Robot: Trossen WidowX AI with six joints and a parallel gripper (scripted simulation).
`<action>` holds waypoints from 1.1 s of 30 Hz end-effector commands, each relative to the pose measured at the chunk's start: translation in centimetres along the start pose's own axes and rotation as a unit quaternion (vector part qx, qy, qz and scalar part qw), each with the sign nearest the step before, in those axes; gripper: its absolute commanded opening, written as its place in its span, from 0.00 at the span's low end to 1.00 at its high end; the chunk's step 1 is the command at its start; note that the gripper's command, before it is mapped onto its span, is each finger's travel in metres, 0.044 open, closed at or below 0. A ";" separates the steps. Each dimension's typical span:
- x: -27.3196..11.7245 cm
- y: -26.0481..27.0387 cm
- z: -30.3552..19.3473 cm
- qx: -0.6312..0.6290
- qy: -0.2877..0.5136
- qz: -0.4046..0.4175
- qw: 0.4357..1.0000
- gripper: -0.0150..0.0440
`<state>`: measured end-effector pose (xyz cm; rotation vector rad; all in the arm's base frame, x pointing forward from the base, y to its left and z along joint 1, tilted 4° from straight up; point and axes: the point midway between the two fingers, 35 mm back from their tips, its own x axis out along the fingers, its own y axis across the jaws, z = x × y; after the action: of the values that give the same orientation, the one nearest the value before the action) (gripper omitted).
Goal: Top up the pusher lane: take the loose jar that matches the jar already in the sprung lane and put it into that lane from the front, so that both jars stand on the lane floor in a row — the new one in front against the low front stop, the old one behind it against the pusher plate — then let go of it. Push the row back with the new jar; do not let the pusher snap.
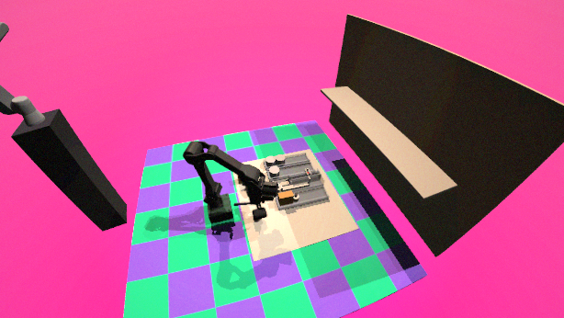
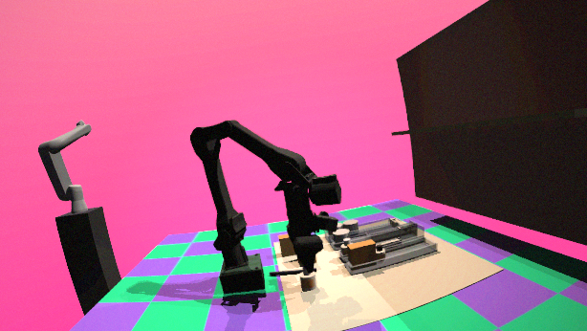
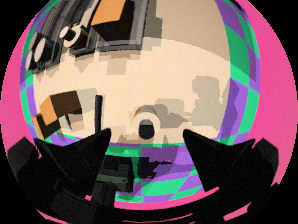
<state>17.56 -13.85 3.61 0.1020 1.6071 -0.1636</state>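
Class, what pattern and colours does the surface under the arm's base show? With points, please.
Green and purple checks [image 1: 188,248] [image 2: 177,306], clearest in the top view.

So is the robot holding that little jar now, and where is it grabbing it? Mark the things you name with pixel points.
Nothing is held: the tool [image 1: 260,213] [image 2: 309,275] [image 3: 148,132] is open above the loose jar [image 3: 156,119].

high top view, low side exterior, apparently downward close wrist, all sharing the mat [image 1: 321,225] [image 2: 430,273] [image 3: 180,65]

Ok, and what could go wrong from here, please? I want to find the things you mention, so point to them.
The open fingers hang over the loose jar [image 3: 146,120] [image 2: 308,282]; coming down off-centre, one might knock it over. The black rod [image 3: 98,114] [image 2: 287,274] lies close to the jar, so the fingers could catch it as well.
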 end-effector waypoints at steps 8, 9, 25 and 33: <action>1.8 0.1 -0.2 0.001 0.007 0.002 1.000 1.00; 2.0 0.1 -0.2 0.001 0.007 0.002 1.000 1.00; 4.3 0.1 -0.3 0.001 0.007 0.002 1.000 1.00; 4.3 0.1 -0.3 0.001 0.007 0.002 1.000 0.64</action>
<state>17.09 -13.77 -0.58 0.1130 1.6199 -0.1632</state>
